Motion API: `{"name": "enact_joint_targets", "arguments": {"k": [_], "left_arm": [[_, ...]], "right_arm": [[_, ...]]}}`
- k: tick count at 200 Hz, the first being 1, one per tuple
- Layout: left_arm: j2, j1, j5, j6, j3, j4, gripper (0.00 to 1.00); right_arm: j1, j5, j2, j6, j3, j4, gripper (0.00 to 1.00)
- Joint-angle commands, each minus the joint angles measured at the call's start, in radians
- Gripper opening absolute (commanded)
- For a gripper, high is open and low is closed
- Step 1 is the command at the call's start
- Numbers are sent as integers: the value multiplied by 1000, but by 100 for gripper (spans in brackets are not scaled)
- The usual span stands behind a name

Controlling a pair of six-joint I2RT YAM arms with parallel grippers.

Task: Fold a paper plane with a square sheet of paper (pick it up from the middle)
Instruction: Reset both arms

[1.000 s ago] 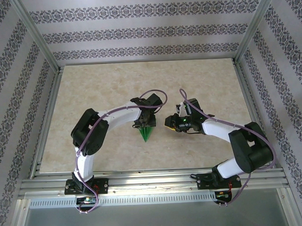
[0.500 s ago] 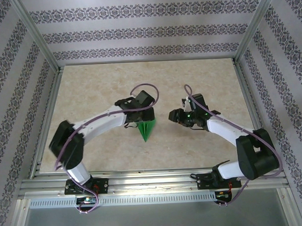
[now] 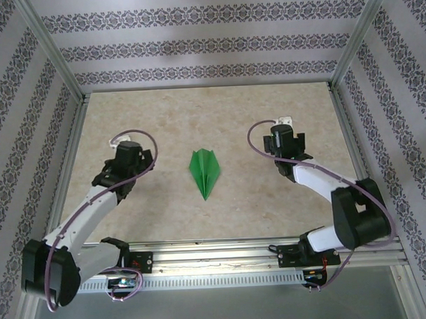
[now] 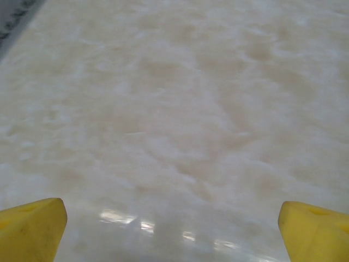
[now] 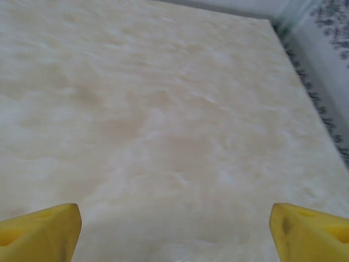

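— On the counter (image 3: 267, 108), where was the paper plane (image 3: 204, 172)?
— It lay flat between my two arms, nose toward me. My left fingers (image 4: 32, 232) and right fingers (image 5: 308, 232) were spread wide, holding nothing, well apart from it.

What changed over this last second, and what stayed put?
The left claw came off the paper plane at its wide end and swung out left; the right claw drew back to the right. Both now stand open over the table. The plane lies where it was, nose toward the arms.
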State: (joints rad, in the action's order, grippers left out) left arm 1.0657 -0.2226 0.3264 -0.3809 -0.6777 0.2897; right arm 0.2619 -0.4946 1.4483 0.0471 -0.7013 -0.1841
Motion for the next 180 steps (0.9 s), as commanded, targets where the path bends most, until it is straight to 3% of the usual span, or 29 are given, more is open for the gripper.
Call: {"name": "enact_joint_targets", "arguments": {"k": [1,16,30,44,53,62,76,94,116,133,147,152,164,180], "left_arm": [[-3,87,-58,129,46,-126,100],[36,135,-80,171,80,-190,100],[68,153,-109,231,136,-310,100],[93,158,-106,271,180,-418,100],[100,161,-103,284,208,-491,100],[112,169,-123,296,250,-601,100],[150,174,-169,328,328,-821,100],[219,178,-211,345,377,-1040,100],[344,186,-261,392,359,-1201,100],[415,203,-308,391,315,-1175,99],[527,210,-354,404,326,-1298,99],[548,210,-348,408,333,-1364,99],[498,225,-315,364,315,-1228,99],[529,233,-275,343,314,-1286,99]], "right_arm": [[-52,-35,72,-120,73,-247,90],[-68,70,60,-143,97,-323,90],[-129,308,43,-110,141,-387,90],[-207,434,33,-59,165,-407,89],[-267,595,26,-35,235,-531,90],[-299,671,35,-24,317,-690,90],[-296,669,114,-6,408,-956,93],[-269,641,67,-47,364,-775,98],[-269,506,85,5,334,-786,98],[-262,488,90,2,339,-806,98],[-260,485,89,-1,339,-806,98],[-259,484,87,-3,339,-804,98],[-257,488,88,-7,337,-800,98],[-254,492,88,-14,334,-794,98]]}}
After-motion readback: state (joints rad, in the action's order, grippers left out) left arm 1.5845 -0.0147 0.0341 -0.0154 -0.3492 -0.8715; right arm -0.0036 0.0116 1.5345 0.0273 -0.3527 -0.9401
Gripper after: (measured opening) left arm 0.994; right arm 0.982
